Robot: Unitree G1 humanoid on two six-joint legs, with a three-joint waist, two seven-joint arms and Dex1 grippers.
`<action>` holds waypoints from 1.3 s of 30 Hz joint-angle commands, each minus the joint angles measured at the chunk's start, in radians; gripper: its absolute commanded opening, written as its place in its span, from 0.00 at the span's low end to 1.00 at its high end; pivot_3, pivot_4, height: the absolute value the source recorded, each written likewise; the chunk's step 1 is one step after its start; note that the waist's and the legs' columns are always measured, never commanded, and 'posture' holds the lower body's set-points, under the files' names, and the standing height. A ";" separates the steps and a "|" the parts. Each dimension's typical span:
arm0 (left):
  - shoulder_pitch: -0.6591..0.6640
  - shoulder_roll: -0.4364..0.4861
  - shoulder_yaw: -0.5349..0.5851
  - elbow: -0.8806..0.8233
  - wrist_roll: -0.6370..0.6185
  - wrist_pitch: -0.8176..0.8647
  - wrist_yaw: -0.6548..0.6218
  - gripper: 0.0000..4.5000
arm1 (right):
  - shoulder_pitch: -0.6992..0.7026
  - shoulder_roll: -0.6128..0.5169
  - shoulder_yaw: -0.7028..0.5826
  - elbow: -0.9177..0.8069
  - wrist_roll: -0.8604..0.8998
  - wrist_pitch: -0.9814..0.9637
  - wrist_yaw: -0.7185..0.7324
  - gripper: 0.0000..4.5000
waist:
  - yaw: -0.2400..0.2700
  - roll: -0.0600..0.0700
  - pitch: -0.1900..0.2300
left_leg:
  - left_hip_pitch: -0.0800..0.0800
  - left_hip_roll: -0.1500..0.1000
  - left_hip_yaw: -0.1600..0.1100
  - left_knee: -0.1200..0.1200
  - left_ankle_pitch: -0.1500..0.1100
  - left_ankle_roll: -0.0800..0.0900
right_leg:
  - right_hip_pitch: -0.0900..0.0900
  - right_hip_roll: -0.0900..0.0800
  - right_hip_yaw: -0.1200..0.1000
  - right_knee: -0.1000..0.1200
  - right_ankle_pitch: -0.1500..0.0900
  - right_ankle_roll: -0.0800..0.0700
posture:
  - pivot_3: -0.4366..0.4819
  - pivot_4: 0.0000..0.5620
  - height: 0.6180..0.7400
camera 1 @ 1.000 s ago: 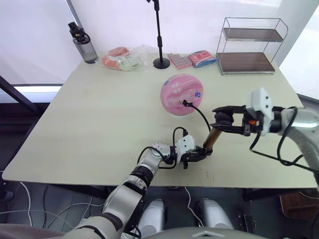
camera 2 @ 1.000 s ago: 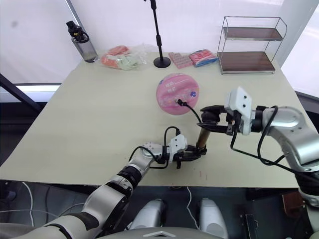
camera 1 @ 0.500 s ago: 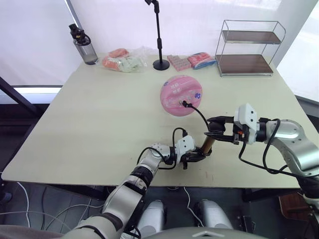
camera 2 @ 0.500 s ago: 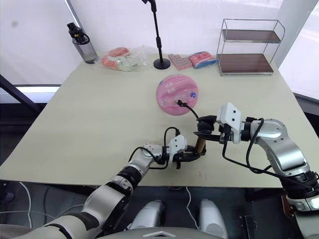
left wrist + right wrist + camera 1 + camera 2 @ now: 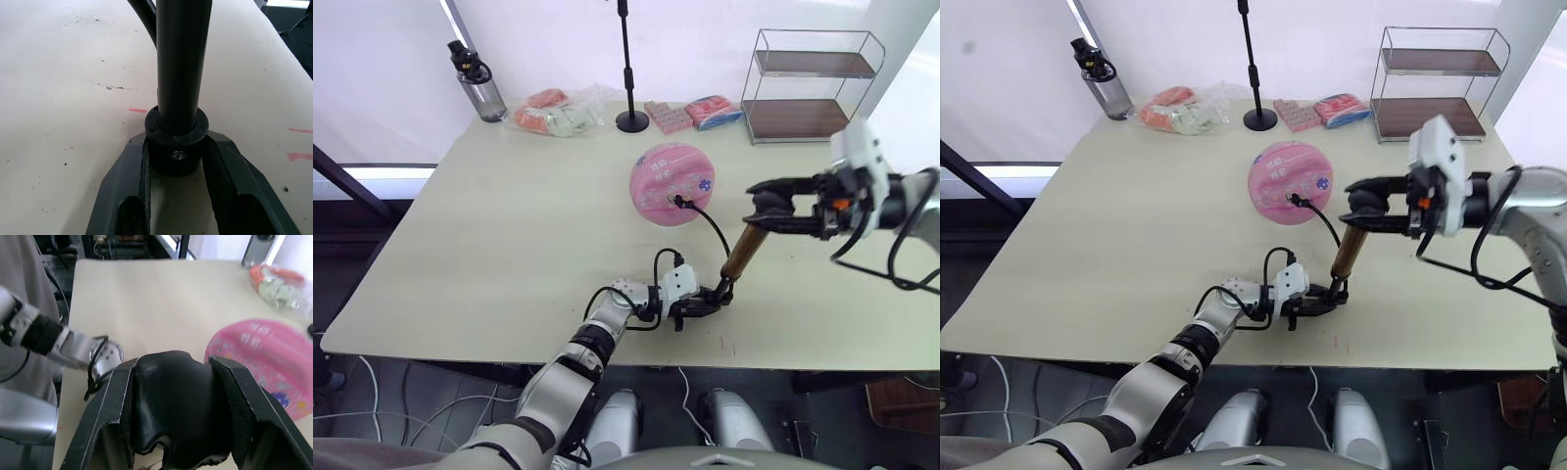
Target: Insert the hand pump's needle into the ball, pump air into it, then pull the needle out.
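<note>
Left eye view: the hand pump (image 5: 737, 258) stands tilted on the desk (image 5: 489, 235), near the front edge, its gold-bronze barrel leaning up and to the right. The left gripper (image 5: 705, 302) is clamped on the pump's black base cap. The right gripper (image 5: 769, 208) is closed on the black T-handle at the top of the pump, raised above the barrel. The thin black hose (image 5: 708, 227) arcs from the pump's lower end up to the ball (image 5: 672, 184), which lies mid-desk; the black fitting at the hose tip sits against the ball's near side. The needle itself is too small to make out. At the back of the desk: a water bottle (image 5: 478, 84), a stand pole (image 5: 628, 69), packets (image 5: 556, 114) and a wire shelf (image 5: 811, 88).

Right eye view: same layout; the hose fitting (image 5: 1291, 200) touches the ball's lower right face.

Left wrist view: both fingers (image 5: 128, 182) press against the black base cap (image 5: 176, 142), one on each side, with the dark barrel rising from it. Desk surface beneath, with red marks.

Right wrist view: the fingers (image 5: 106, 416) close around the black handle (image 5: 172, 404). The pink ball (image 5: 264, 364) lies beyond on the desk, and the left arm's wrist (image 5: 73, 350) shows off to the side.
</note>
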 commanded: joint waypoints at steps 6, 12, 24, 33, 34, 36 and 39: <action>0.072 0.055 -0.026 0.102 0.062 0.058 -0.001 0.24 | -0.138 -0.046 -0.122 -0.004 0.112 0.079 -0.016 0.40 | -0.001 0.000 0.001 | 0.000 0.000 0.000 0.000 0.000 0.000 | 0.000 0.000 0.000 0.000 0.000 0.000 | 0.48 0.27 0.93; 0.072 0.058 -0.026 0.101 0.062 0.058 -0.003 0.24 | -0.067 -0.041 -0.071 -0.044 0.077 0.064 -0.010 0.40 | -0.002 0.001 0.002 | 0.000 0.000 0.000 0.000 0.000 0.000 | 0.000 0.000 0.000 0.000 0.000 0.000 | 0.48 0.27 0.93; 0.069 0.051 -0.028 0.103 0.063 0.059 0.003 0.24 | 0.191 0.051 0.221 0.038 -0.301 -0.273 -0.021 0.40 | -0.005 -0.005 -0.003 | 0.004 0.001 0.001 0.000 0.000 0.000 | 0.003 0.001 0.001 0.001 0.000 0.000 | 0.48 0.27 0.93; 0.074 0.050 -0.023 0.099 0.063 0.064 0.011 0.24 | 0.312 0.161 0.297 0.229 -0.467 -0.511 -0.063 0.40 | -0.006 -0.009 -0.007 | 0.009 0.001 0.002 0.000 0.000 0.000 | 0.007 0.001 0.002 0.001 0.000 0.000 | 0.48 0.27 0.93; 0.074 0.049 -0.023 0.098 0.063 0.064 0.011 0.24 | 0.316 0.167 0.296 0.237 -0.469 -0.521 -0.065 0.40 | -0.007 -0.010 -0.008 | 0.011 0.002 0.003 -0.001 0.000 0.000 | 0.008 0.001 0.002 0.001 0.000 0.000 | 0.48 0.27 0.93; 0.074 0.049 -0.023 0.098 0.062 0.064 0.012 0.24 | 0.314 0.172 0.286 0.238 -0.459 -0.523 -0.066 0.40 | -0.007 -0.013 -0.009 | 0.014 0.003 0.003 -0.001 0.000 0.000 | 0.010 0.002 0.002 0.001 0.000 0.000 | 0.48 0.27 0.93; 0.075 0.049 -0.024 0.100 0.062 0.063 0.014 0.24 | 0.266 0.171 0.220 0.176 -0.363 -0.445 -0.064 0.40 | -0.007 -0.013 -0.009 | 0.016 0.004 0.003 -0.001 0.000 0.000 | 0.012 0.002 0.002 0.001 -0.001 -0.001 | 0.48 0.27 0.93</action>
